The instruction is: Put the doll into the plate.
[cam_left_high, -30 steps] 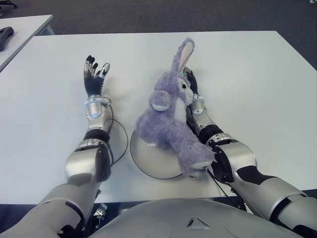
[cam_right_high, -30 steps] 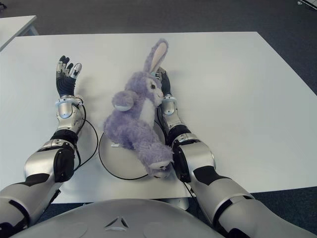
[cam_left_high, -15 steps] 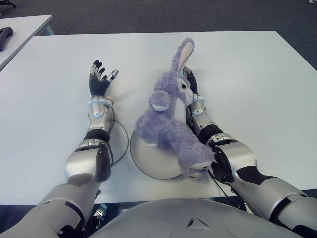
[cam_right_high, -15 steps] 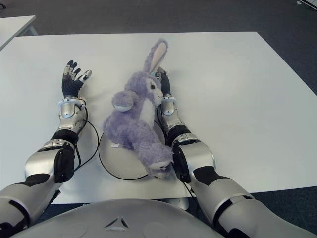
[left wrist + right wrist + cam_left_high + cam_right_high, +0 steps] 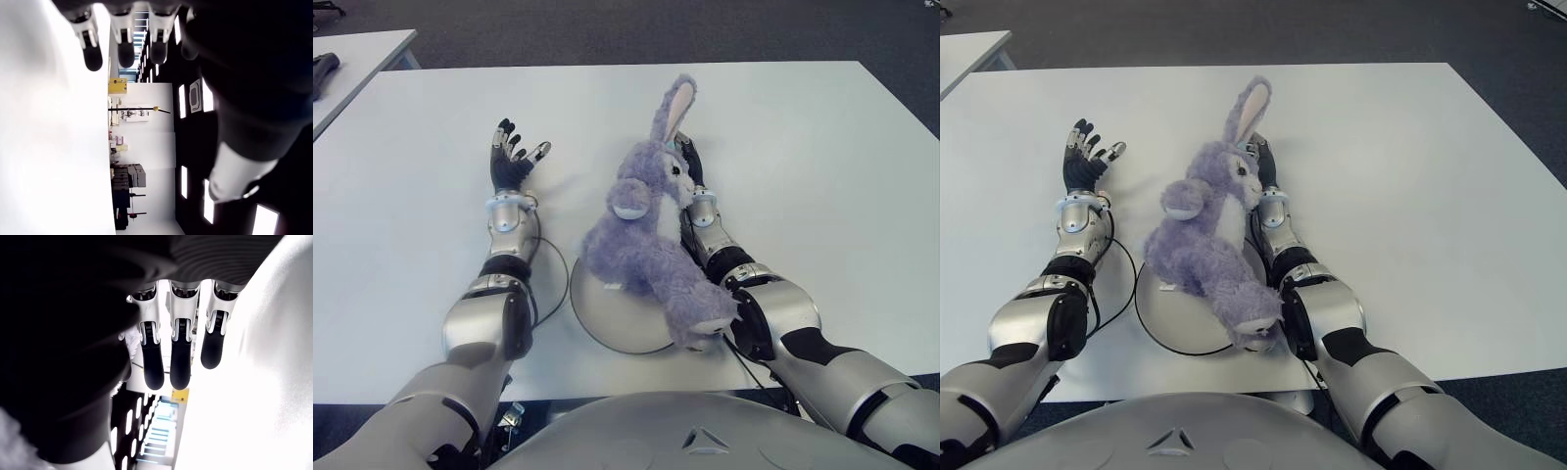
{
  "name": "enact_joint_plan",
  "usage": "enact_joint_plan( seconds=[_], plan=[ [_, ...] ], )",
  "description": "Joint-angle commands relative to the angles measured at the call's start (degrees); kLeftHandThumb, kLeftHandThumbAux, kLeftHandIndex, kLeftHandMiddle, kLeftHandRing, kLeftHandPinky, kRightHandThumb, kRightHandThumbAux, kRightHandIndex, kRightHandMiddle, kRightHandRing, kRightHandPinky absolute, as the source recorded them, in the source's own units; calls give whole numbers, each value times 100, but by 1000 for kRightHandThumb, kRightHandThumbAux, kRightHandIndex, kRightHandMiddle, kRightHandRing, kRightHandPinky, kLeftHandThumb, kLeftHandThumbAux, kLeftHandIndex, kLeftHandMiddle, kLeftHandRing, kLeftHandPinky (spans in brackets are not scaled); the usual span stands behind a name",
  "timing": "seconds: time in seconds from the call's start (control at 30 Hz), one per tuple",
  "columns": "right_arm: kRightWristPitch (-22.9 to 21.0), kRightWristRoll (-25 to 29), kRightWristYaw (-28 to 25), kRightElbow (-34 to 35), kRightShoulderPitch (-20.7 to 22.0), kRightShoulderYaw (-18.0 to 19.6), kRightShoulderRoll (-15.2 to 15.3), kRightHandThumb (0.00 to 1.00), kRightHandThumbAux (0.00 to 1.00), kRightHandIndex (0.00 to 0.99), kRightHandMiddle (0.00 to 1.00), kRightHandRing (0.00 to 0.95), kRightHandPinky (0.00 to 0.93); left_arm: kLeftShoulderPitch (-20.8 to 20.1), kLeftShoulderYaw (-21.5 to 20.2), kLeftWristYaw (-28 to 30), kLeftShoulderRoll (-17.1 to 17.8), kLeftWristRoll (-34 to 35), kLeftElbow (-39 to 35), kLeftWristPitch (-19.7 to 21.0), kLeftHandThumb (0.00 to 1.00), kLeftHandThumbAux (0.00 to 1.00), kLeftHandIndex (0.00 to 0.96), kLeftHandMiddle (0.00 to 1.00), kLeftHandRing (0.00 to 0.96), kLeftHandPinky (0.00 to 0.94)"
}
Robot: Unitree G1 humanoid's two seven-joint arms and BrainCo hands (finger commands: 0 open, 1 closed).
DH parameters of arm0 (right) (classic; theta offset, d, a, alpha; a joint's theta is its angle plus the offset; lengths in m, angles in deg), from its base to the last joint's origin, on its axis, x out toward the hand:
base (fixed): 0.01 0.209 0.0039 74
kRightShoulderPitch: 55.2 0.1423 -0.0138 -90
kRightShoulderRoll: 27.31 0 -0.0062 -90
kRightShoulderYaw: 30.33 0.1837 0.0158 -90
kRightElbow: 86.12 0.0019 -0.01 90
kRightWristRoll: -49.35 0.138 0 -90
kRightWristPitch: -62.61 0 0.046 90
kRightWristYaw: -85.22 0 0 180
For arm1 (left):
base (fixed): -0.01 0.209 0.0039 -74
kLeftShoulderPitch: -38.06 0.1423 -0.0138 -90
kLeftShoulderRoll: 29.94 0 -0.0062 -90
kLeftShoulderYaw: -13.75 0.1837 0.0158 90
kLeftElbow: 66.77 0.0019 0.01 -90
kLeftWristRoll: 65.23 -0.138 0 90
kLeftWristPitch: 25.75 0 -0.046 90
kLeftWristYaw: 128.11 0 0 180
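The white table (image 5: 822, 147) fills most of the view, and both arms of the robot reach forward over it. The purple doll (image 5: 651, 230), a plush rabbit with a white belly and a pink inner ear, is the biggest thing on it. It lies with its lower body on the round grey plate (image 5: 607, 318) and its head and ear point to about 12 o'clock, past the plate's rim. One foot of the doll hangs over the plate's edge at about 4 o'clock, against the right forearm. The right hand (image 5: 690, 166) shows just behind the doll's head, at about 1 o'clock from the plate. Its fingers (image 5: 180, 357) are straight and side by side in the right wrist view, with nothing between them, and the doll's fur is next to the hand. The left hand (image 5: 512, 164) is well apart from the doll, at about 10 o'clock from the plate, with the palm turned sideways. Its fingers (image 5: 124, 49) are spread and relaxed and they hold nothing. A thin black cable (image 5: 553, 284) curves beside the left forearm, near the plate's left rim.
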Motion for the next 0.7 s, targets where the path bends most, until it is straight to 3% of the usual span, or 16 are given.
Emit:
enact_joint_plan(
  seconds=[0.03, 0.7],
  plan=[
    [-500, -53, -56, -689, -1270, -25, -390, 21, 941, 276, 312, 296, 251, 1362, 112, 203, -567, -71, 938, 613, 20, 823, 67, 88, 95, 131],
    [-482, -86, -23, -691, -1272, -38, -387, 11, 947, 281, 313, 299, 249, 1360, 88, 222, -572, -50, 936, 606, 39, 821, 81, 99, 108, 142]
  ],
)
